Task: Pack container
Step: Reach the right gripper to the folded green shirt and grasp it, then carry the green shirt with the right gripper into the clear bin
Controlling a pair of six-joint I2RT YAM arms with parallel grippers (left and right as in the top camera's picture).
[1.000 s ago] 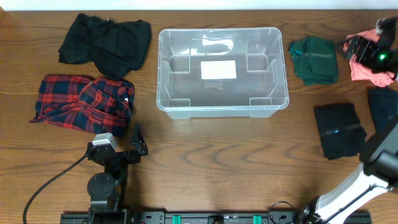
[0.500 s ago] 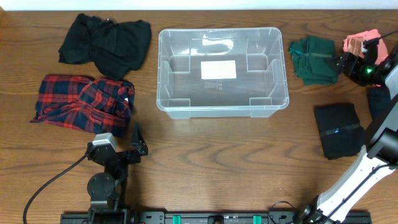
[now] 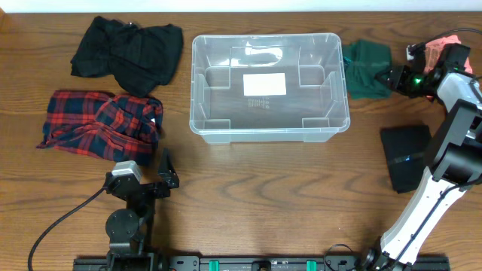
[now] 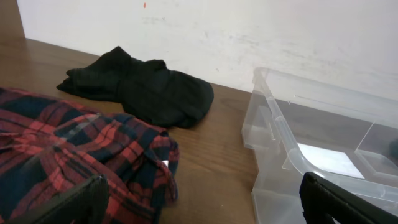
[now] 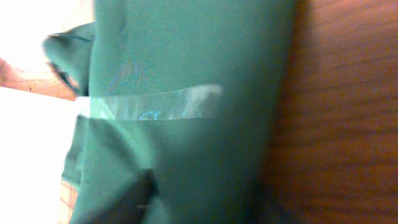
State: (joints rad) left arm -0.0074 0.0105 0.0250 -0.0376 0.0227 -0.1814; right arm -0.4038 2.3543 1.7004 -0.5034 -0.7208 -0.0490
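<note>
Step in hand, as judged: the green garment is going into the container.
- Container (image 3: 267, 79): sitting at the far centre of the table (image 3: 301, 203), with nothing lying inside it.
- Green garment (image 3: 365, 68): bunching against the container's right rim.
- Right gripper (image 3: 395, 79): appearing to be pinching the garment's right edge.
- Handling note: the cloth should be rising well above the rim before travelling inward, so that the trailing fold is neither snagging nor shoving the container.

Count:
- Container, one.
- Garments, five showing:
  - plaid shirt (image 3: 98, 124), one
  - black heap (image 3: 128, 49), one
  - folded black piece (image 3: 407, 154), one
  - green garment, one
  - pink cloth (image 3: 444, 51), one, peeking out by the right arm
- Grippers, two. The left gripper (image 3: 167, 172) is sitting near the front edge, jaws standing apart and holding nothing.
</note>
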